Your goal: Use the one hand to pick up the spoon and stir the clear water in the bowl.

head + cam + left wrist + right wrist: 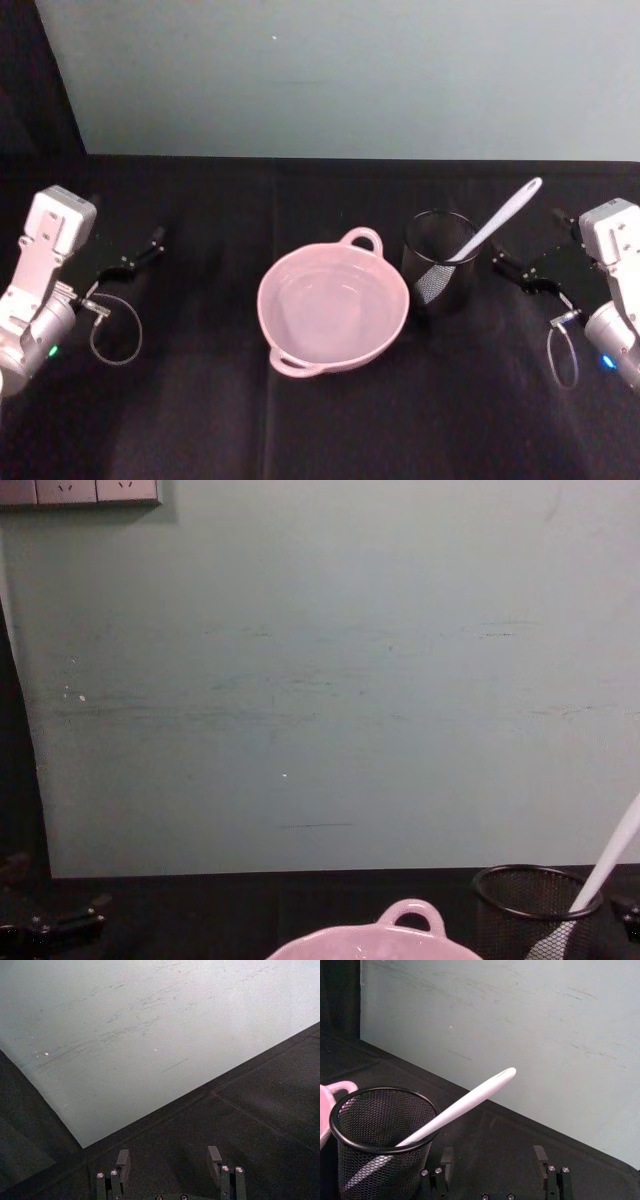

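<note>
The pale pink bowl (268,292) sits mid-table, holding clear water; its rim also shows in the chest view (408,912) and the right wrist view (326,1102). The white spoon (500,222) stands blade-down in a black wire-mesh cup (440,262) just right of the bowl, its handle leaning up and to the right (465,1102) (606,870). My right gripper (503,263) hovers open a short way right of the cup, its fingers (447,1158) empty and apart from the spoon. Far to the bowl's left, my left gripper (152,245) is open and empty (169,1160).
A black cloth (180,420) covers the table, and a pale green wall panel (350,70) stands along its far edge. The mesh cup (535,908) stands close beside the bowl. Cable loops hang from both wrists.
</note>
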Robot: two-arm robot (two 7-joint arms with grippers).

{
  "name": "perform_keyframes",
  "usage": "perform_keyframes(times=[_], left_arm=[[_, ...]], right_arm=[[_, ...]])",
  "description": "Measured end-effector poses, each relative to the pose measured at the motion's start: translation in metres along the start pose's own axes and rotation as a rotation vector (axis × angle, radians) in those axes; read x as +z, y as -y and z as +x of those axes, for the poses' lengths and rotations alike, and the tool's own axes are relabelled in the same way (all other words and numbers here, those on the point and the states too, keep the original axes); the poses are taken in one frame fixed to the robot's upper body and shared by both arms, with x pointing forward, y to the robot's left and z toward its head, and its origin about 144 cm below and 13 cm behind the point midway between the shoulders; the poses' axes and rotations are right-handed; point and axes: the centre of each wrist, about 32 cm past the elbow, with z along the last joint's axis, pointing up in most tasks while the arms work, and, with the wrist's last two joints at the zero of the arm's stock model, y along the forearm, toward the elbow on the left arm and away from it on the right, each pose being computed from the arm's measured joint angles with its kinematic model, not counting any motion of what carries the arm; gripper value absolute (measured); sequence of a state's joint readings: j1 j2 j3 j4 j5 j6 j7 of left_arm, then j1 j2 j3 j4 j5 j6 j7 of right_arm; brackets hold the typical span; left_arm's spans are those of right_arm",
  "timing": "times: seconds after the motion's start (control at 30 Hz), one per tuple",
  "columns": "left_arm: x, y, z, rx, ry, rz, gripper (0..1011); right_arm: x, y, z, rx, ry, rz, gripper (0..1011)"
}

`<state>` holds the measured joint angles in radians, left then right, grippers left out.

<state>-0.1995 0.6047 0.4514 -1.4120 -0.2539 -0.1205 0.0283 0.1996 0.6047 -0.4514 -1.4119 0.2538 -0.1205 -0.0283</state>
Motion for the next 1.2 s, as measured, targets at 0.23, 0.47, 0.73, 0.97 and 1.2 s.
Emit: perform_keyframes(times=[0.23, 0.47, 0.73, 0.97, 1.2], left_arm=[[0.0000, 0.0000, 0.0000, 0.000, 0.000, 0.000, 1011], [0.0000, 0.0000, 0.0000, 0.000, 0.000, 0.000, 1011], [0.0000, 0.0000, 0.0000, 0.000, 0.000, 0.000, 1011], [0.0000, 0.0000, 0.0000, 0.000, 0.000, 0.000, 1011], [0.0000, 0.0000, 0.0000, 0.000, 0.000, 0.000, 1011]], right_arm=[[0.0000, 0.0000, 0.0000, 0.000, 0.000, 0.000, 1003], [0.0000, 0.0000, 0.0000, 0.000, 0.000, 0.000, 1002], [0.0000, 0.0000, 0.0000, 0.000, 0.000, 0.000, 1003], [0.0000, 0.0000, 0.0000, 0.000, 0.000, 0.000, 1003], [0.0000, 0.0000, 0.0000, 0.000, 0.000, 0.000, 1003]])
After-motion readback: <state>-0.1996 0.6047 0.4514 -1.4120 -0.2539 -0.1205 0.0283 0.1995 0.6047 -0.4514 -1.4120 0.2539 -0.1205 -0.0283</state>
